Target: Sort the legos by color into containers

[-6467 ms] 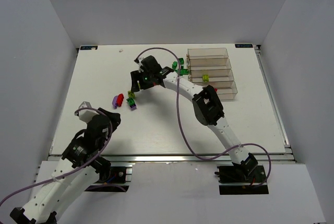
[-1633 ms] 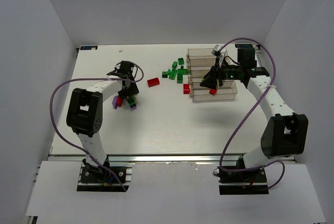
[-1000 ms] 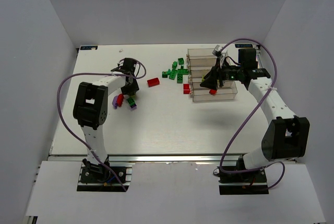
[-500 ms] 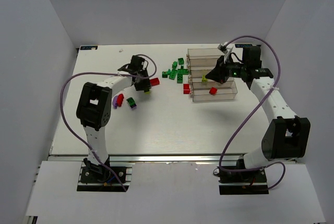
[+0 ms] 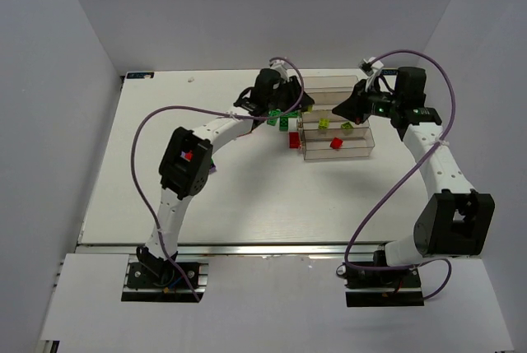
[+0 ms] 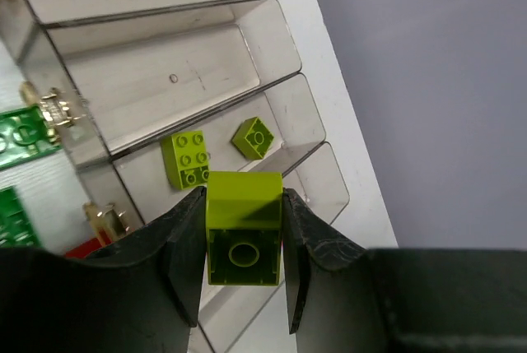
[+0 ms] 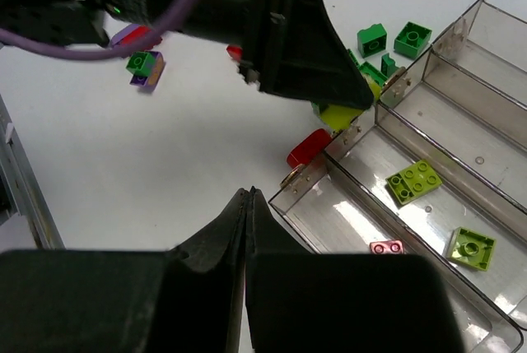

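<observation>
The containers (image 5: 329, 83) are clear bins joined side by side at the back right of the table. My left gripper (image 5: 303, 111) hangs over their left end, shut on a yellow-green lego (image 6: 243, 213). Below it, the third bin (image 6: 148, 65) holds two yellow-green legos (image 6: 188, 158) (image 6: 255, 137). My right gripper (image 5: 338, 108) hovers above the containers (image 7: 461, 106) with its jaws shut (image 7: 249, 197) and nothing between them. A small red lego (image 5: 335, 144) lies in the nearest bin. The left gripper with its lego (image 7: 342, 114) also shows in the right wrist view.
A red lego (image 5: 294, 139) lies on the table just outside the containers' left end, with dark green legos (image 7: 372, 39) scattered behind it. Farther left are a green-on-purple lego (image 7: 144, 65) and a purple and red pair (image 7: 136, 36). White walls enclose the table.
My left arm has swung right from the left-hand legos to the containers, carrying the yellow-green lego. My right gripper has shut empty and drawn back from the third bin.
</observation>
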Available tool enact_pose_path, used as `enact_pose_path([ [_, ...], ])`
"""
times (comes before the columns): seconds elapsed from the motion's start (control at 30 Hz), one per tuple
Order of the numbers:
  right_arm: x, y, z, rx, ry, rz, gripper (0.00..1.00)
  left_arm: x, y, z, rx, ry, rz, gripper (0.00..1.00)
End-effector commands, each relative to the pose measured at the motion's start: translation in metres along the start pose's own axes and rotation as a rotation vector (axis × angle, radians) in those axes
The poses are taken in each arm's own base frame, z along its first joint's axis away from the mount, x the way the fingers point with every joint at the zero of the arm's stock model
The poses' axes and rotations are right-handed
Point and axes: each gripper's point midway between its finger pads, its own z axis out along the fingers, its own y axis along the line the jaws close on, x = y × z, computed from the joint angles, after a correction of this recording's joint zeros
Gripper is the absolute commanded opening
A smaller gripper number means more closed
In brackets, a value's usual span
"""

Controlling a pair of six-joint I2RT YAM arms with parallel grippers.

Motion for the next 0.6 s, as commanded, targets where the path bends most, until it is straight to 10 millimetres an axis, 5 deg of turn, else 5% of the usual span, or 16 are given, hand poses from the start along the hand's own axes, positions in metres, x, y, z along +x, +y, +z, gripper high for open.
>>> enact_pose_path([
  [0.0, -0.022, 0.005, -0.011, 0.014, -0.052, -0.041, 0.0, -0.001, -0.021, 0.02, 0.088, -0.034, -0.045, 0.04],
  [0.37, -0.017, 0.006, -0.016, 0.009, -0.04, -0.029, 0.0, 0.01, 0.0, 0.057, -0.038, -0.071, -0.028, 0.23],
  [0.57, -0.007, 0.006, -0.014, 0.0, -0.019, -0.018, 0.1, 0.016, -0.001, 0.06, -0.056, -0.068, -0.017, 0.5],
])
